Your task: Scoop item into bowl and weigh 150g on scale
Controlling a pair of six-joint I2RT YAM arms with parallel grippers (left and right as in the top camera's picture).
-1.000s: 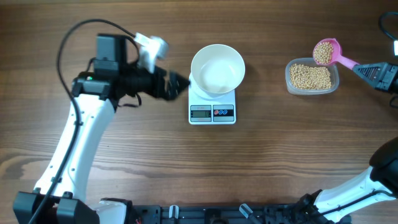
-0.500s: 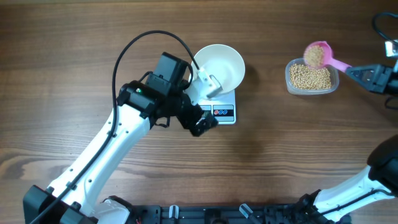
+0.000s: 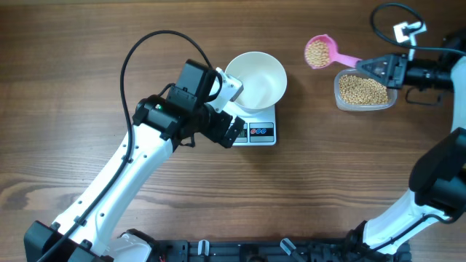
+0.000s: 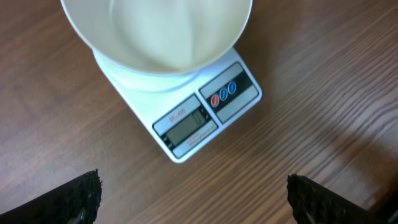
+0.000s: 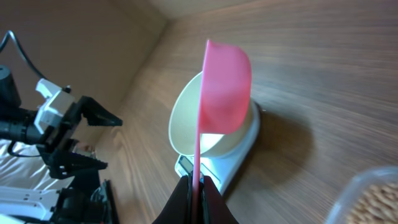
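Note:
The white bowl [image 3: 255, 80] [image 4: 155, 31] [image 5: 186, 127] stands empty on the small white scale [image 3: 249, 131] [image 4: 205, 115] [image 5: 217, 171]. Above the scale's front left corner hovers my left gripper [image 3: 231, 132] [image 4: 193, 205], open with nothing between its fingertips [image 4: 74, 199]. My right gripper [image 3: 369, 65] [image 5: 197, 193] is shut on the handle of a pink scoop [image 3: 318, 52] [image 5: 225, 81]. The scoop is heaped with pale beans [image 3: 317, 52] and hangs in the air between the bowl and the clear tub [image 3: 364, 90] of beans. From the right wrist view the scoop is seen edge-on, its load hidden.
The clear tub [image 5: 373, 196] sits on the table to the right of the scale, under my right arm. My left arm [image 3: 145, 145] reaches across the table's left half, with a cable looping above it. A dark rail [image 3: 255, 251] runs along the front edge.
The right gripper has carried the filled scoop left, from over the tub towards the bowl. The left arm swung from left of the scale to above its front.

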